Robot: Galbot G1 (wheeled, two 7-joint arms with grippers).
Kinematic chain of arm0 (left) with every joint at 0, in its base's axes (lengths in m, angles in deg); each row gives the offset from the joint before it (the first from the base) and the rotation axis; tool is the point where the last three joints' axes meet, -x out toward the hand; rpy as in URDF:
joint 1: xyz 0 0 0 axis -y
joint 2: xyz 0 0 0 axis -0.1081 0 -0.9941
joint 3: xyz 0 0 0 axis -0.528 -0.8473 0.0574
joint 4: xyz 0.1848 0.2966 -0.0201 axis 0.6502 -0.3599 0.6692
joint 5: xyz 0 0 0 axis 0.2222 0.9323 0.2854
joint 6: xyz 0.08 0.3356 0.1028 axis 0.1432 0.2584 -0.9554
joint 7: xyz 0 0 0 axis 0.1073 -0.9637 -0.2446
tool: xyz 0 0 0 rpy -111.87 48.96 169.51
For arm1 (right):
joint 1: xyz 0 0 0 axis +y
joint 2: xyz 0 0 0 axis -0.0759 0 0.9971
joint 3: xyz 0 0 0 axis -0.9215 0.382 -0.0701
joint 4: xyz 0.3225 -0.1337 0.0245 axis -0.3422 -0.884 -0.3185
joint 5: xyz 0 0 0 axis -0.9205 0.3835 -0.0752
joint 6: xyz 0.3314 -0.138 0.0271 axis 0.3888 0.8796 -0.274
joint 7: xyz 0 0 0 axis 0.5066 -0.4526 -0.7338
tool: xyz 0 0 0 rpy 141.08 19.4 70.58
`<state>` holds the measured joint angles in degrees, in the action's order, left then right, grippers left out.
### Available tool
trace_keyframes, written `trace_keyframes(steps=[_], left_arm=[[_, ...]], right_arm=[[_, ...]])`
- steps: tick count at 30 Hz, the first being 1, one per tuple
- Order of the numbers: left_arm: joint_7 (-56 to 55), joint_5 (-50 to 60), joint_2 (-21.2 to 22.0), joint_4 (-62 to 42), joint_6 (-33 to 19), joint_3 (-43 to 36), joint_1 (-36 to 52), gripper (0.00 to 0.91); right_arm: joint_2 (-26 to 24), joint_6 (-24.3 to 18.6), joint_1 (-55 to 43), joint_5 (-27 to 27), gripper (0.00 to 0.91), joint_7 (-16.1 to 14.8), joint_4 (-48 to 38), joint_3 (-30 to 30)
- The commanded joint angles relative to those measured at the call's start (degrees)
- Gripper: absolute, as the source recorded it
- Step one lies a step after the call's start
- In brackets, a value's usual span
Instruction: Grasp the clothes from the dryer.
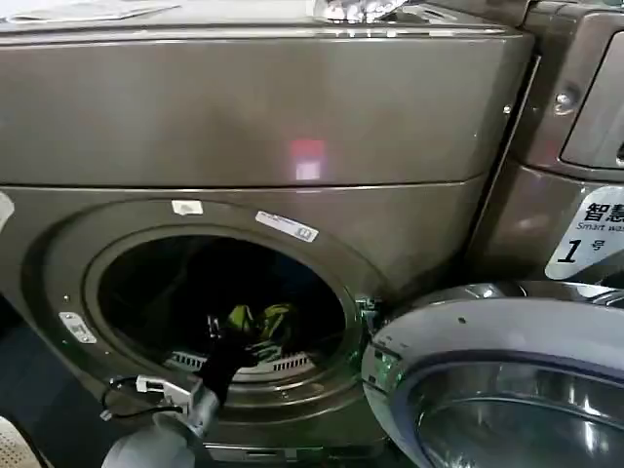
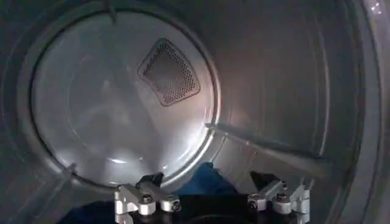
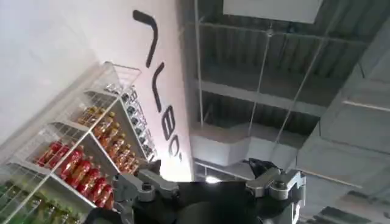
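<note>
Lime-yellow cloth is the nearest thing to the working tool: the clothes (image 1: 261,323) lie low at the front of the drum, and the left gripper (image 1: 226,341) has its dark tip right against their near edge, reaching in over the lower lip of the porthole. In the head view I cannot tell whether the fingers have clenched on the fabric; in the left wrist view the left gripper (image 2: 210,182) shows its two fingertips (image 2: 148,181) set well apart, so it reads as released, with a fold of blue cloth (image 2: 208,181) between them. The arm enters from below and to the left, probably because the garment has slumped to the drum's lowest point.

Beyond the gripper the dryer (image 1: 244,127) offers plenty of room: the round opening is far wider than the garment, and past the fingers the drum runs back, bare, to its rear wall and a perforated vent (image 2: 169,72). A raised baffle (image 2: 268,148) slants across the drum wall to one side of the fingers. The porthole rim just under the wrist is the edge to mind on withdrawal. The open door (image 1: 497,380) hangs off to the right, clear of the arm's path.

The right gripper (image 3: 207,176) is idle, turned up toward a ceiling and a shelf of bottles (image 3: 79,164), its fingers spread.
</note>
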<state>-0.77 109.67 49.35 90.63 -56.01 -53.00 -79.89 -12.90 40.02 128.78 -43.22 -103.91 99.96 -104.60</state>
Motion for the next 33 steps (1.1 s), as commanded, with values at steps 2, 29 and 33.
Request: trace_keyframes(steps=[2, 29, 33], left_arm=[[35.37, 16.09, 7.65, -9.05, -6.90, 3.48, 16.01, 0.907], [37.12, 3.28, -3.41, -22.44, -8.00, -5.95, 19.78, 0.907], [37.13, 2.56, -4.93, -23.07, -7.09, -6.41, 19.86, 0.907]], right_arm=[[0.33, -0.60, 0.18, 0.21, 0.907, -0.30, 0.47, 0.42], [1.88, -1.03, -3.02, 0.87, 0.907, -0.74, 3.69, 7.51], [2.00, -1.09, -2.92, 0.82, 0.907, -0.79, 3.86, 7.59]])
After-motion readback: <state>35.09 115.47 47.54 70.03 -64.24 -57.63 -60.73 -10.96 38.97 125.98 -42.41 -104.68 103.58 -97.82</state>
